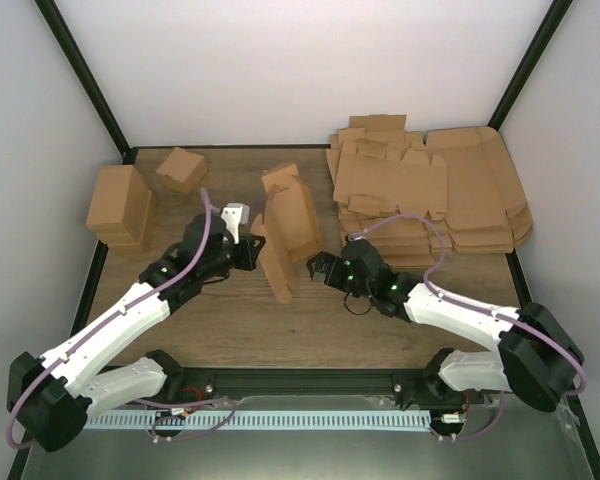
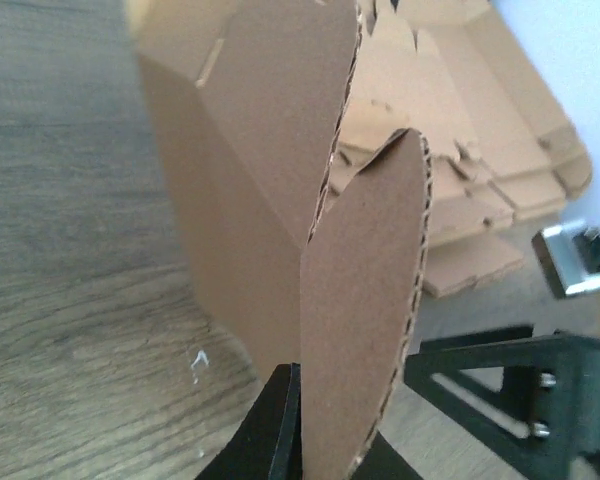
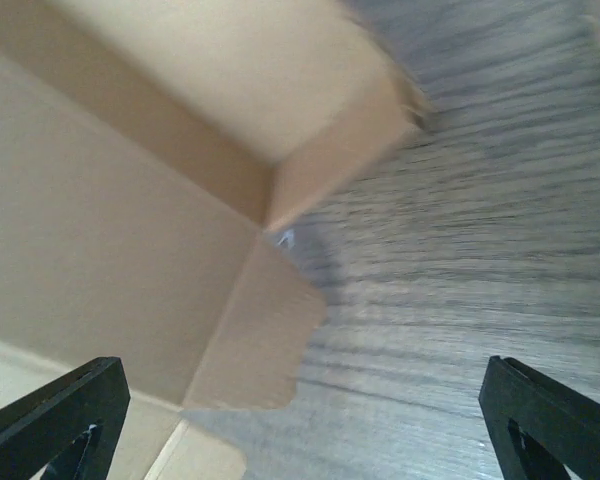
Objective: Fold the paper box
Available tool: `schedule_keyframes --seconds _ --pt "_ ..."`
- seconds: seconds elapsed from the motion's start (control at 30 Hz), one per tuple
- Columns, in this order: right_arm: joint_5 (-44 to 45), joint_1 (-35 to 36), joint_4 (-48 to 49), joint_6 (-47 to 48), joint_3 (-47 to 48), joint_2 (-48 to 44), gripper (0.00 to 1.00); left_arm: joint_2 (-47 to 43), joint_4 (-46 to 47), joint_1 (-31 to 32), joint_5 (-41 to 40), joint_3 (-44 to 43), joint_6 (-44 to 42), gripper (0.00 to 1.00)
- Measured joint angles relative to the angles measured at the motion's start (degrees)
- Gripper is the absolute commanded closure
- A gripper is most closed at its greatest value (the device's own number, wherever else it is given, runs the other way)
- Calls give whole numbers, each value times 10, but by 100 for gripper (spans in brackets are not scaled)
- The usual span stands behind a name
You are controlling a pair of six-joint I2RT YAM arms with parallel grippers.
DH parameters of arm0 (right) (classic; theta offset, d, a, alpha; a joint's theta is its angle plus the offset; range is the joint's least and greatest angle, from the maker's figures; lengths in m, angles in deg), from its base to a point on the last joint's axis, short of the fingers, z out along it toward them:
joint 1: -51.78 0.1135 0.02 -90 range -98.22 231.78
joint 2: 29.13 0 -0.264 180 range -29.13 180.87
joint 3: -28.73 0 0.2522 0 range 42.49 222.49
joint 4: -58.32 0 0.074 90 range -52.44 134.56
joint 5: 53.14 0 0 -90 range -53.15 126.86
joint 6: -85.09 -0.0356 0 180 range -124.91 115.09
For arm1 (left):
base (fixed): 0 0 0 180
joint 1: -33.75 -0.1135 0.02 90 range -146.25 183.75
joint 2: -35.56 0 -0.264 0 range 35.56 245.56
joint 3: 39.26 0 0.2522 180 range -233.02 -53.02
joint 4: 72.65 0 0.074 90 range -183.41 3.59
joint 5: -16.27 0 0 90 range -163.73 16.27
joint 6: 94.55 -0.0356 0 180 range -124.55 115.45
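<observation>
**Item 1.** Paper box [image 1: 288, 228]: brown die-cut cardboard, part-folded. It stands on end near the middle of the bench [image 1: 230, 325], with its panels upright and flaps splayed. We note one rounded flap [image 2: 365, 300] on its near-left side.

**Item 2.** Left claw [image 1: 251, 252]: closed tight on that flap. Its wrist view shows the corrugated edge pinched between the black fingers [image 2: 270, 430].

**Item 3.** Right claw [image 1: 316, 267]: spread wide and gripping nothing, just beside the box's right side. Its wrist view shows both fingers well apart, with a box corner and a loose flap ahead of them.

**Surroundings.**
- A stack of flat cardboard sheets [image 1: 450, 200] fills the far right corner, beyond the right arm.
- A folded oblong box [image 1: 120, 207] stands at the left edge.
- A small cube-like box [image 1: 182, 168] sits just beyond it, toward the far left corner.
- The paper box itself stands between the two claws.

**Hidden or unclear.**
- From above, the box's own panels cover its base, and the wrist hides the left claw's fingertips.
- In the left wrist view the held flap fills the foreground and blocks much of the box and part of the stack.
- The black frame and silver part at the right of that view belong to the right claw.
- The right wrist view is blurred, and the box is cut off at its top and left edges.
- We cannot tell whether the loose flap touches the bench.
</observation>
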Motion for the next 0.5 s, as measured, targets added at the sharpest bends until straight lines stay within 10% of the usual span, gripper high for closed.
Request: schedule_keyframes --seconds 0.5 --pt "-210 -163 -54 227 0 -183 0 -78 -24 44 38 49 -175 96"
